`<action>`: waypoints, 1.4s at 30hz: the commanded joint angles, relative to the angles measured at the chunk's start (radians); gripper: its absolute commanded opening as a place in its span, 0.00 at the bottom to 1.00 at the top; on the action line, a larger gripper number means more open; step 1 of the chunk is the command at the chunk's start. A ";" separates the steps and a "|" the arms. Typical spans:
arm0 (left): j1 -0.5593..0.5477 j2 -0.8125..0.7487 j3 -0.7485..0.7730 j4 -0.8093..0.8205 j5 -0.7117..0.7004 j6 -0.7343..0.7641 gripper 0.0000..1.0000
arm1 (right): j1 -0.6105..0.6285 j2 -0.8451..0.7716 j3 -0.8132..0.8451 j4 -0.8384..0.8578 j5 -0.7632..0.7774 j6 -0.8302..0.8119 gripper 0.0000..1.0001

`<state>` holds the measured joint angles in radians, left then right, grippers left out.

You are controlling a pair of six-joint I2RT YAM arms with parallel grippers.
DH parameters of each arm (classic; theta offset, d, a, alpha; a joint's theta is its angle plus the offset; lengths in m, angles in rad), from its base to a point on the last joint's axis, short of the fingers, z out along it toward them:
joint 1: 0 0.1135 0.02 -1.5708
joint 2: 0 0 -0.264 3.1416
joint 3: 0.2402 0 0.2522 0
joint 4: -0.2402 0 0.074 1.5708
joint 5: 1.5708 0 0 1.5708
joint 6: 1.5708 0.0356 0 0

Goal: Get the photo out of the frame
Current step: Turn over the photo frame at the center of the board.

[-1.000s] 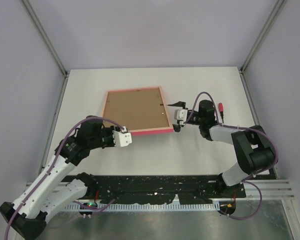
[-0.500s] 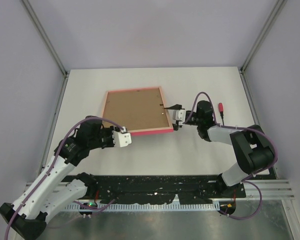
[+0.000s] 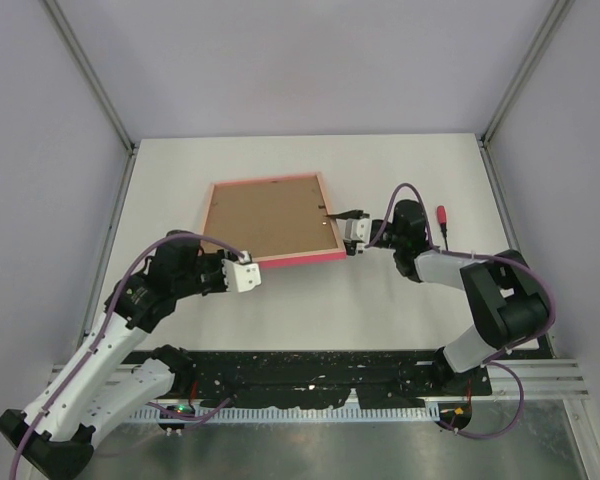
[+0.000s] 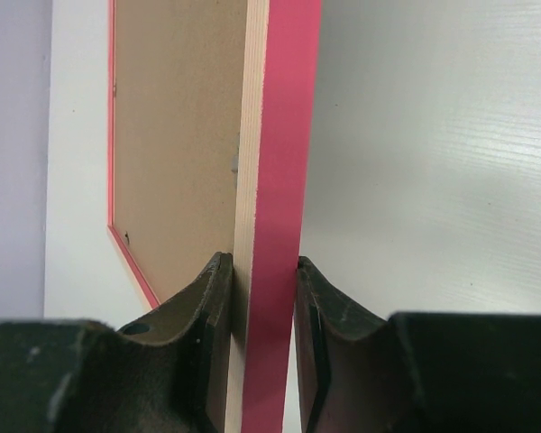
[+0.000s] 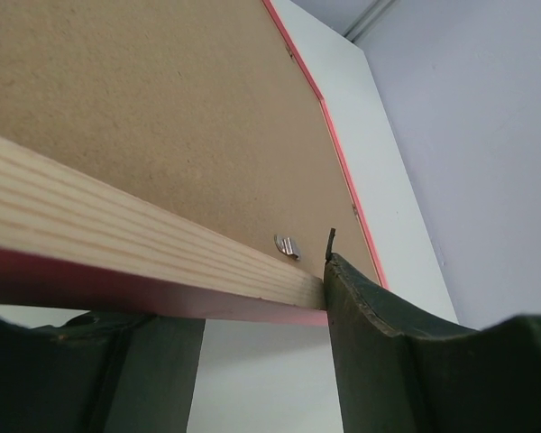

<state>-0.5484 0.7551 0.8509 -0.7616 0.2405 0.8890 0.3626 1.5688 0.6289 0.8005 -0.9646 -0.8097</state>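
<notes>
– Left gripper [image 4: 263,271] first: what is it doing?

– It is pinched on the near rail of the frame [image 3: 295,263], one finger on the pink outer face and one on the brown back side, the same as a second ago. The frame is back up, its near side held above the table [image 3: 380,310].

– And farther out, on the right?

– That is where things have changed. A second ago your right gripper [image 3: 344,232] stood with its jaws wide beside the frame's right edge. Now it has come in over that edge and the jaws are narrowing around the wooden rail. One finger touches the rail next to a small metal clip [image 5: 288,245]. I cannot tell whether the other finger has met the underside yet, so I won't call it a grip.

– Where is the photo?

– You can't see it. Only the backing board [image 3: 270,218] shows, so I judge that the photo is still inside, face down beneath it. Once both edges are steadied, your way in is probably through the clips.
</notes>
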 commanded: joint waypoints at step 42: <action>-0.002 0.095 0.304 -0.035 0.226 -0.236 0.00 | 0.033 -0.319 0.641 -1.198 -0.252 0.240 0.08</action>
<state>-0.5415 0.7879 1.1366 -0.8700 0.3614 0.6937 0.3485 1.2907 1.2182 -0.3088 -0.9703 -0.8249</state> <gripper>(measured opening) 0.307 0.541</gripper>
